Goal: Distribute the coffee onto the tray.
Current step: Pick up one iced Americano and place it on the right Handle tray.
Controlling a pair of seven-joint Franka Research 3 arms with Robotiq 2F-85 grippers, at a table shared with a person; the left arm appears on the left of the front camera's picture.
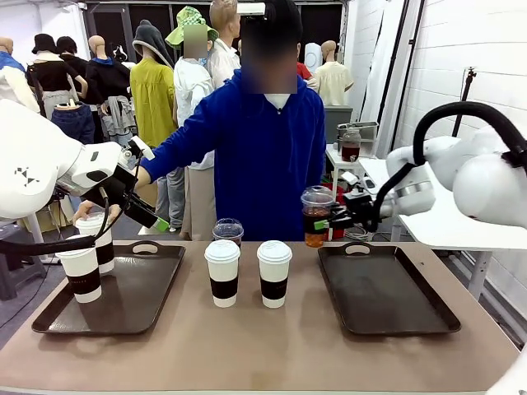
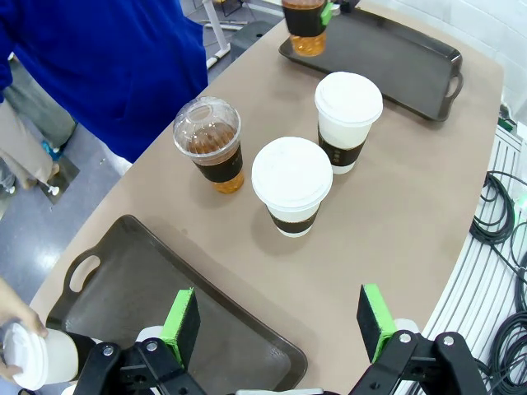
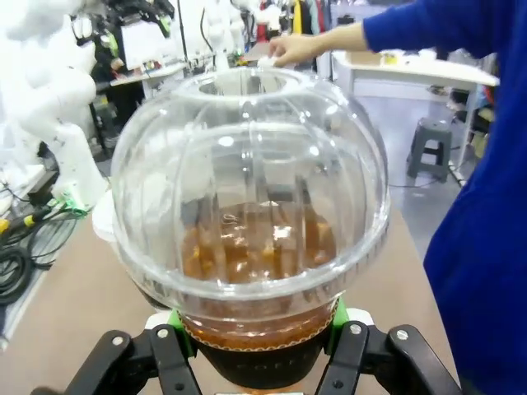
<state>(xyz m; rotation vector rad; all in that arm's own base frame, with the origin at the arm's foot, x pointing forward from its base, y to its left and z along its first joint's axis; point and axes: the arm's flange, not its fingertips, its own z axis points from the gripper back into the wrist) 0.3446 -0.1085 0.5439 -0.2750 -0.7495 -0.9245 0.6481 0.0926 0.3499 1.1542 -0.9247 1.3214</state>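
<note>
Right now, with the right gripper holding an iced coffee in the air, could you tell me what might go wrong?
The right gripper holds the iced coffee off the table near the right tray; a tilt could spill it through the open top of its lid. The person's hand holds a white cup at the left tray, close to the open left gripper; a move there might bump it.

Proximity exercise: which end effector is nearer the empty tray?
Right. Right end effector holds iced coffee at the empty tray's far corner. Left end effector is by the other tray.
</note>
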